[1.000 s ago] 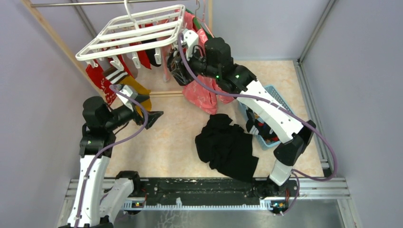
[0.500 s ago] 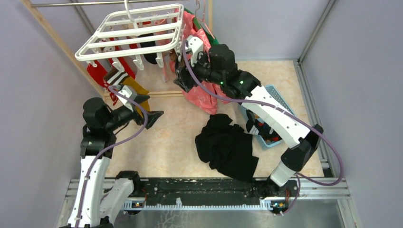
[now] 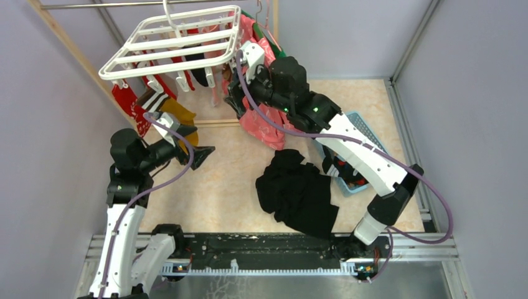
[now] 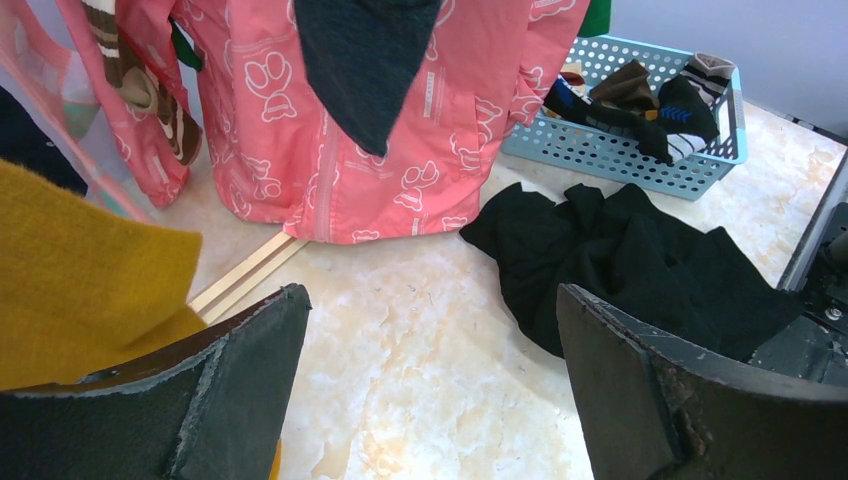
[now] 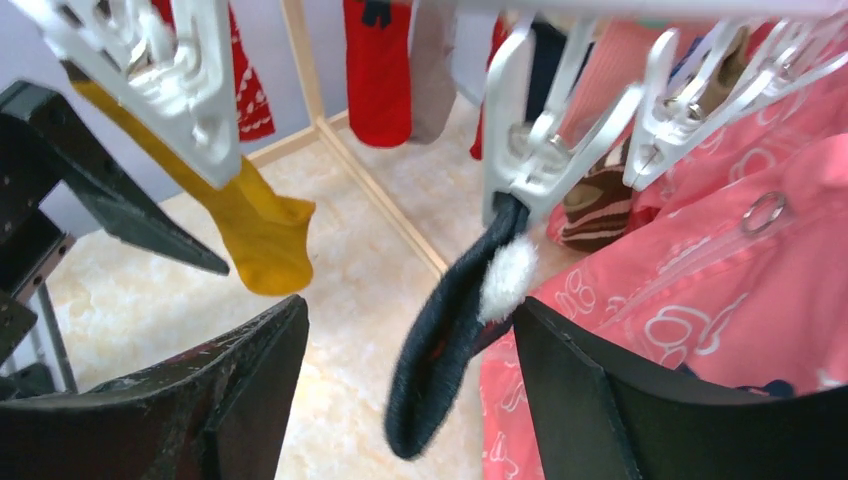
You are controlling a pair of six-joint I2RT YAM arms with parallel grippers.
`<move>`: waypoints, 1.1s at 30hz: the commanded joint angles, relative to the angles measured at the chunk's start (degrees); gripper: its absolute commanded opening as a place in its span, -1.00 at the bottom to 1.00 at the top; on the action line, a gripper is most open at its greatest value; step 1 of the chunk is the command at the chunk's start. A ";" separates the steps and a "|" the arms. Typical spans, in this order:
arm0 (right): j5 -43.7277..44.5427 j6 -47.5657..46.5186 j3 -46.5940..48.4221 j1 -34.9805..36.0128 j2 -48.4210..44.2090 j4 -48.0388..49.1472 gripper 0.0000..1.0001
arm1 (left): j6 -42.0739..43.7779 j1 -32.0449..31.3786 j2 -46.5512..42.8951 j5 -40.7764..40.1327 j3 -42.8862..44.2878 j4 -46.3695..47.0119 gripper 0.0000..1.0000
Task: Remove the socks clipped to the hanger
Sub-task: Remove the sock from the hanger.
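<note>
1. The right tool (image 5: 410,310) shows its two dark fingers (image 5: 240,400) at the bottom corners, spread wide apart.
2. In the gap between them hangs a dark navy sock (image 5: 440,330) with a white pompom (image 5: 508,275). Its cuff is pinched in a white clip (image 5: 530,150) of the hanger (image 5: 180,70), and the pompom sits just beside the right-hand finger.
3. To the left, a mustard yellow sock (image 5: 262,235) dangles from another clip.
4. Farther back hang red socks (image 5: 378,70) and a grey sock (image 5: 432,70).
5. On the right, a brown striped sock (image 5: 590,205) hangs against a pink printed garment (image 5: 700,310).
6. A wooden rail (image 5: 375,195) lies on the marbled table (image 5: 345,400).
</note>
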 commanded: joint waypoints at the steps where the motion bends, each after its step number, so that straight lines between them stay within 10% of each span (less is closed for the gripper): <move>1: 5.49 -0.99 6.26 0.80 1.76 1.38 0.43 | -0.16 0.04 -0.76 0.55 -0.41 1.58 0.98; 16: -4.53 -3.34 4.18 0.40 0.01 0.18 -0.99 | -2.20 -0.66 2.54 4.82 3.27 7.36 0.94; 33: -32.50 3.91 -3.25 -4.09 -4.69 4.78 -1.00 | -14.18 -3.09 10.69 11.29 5.22 30.20 0.92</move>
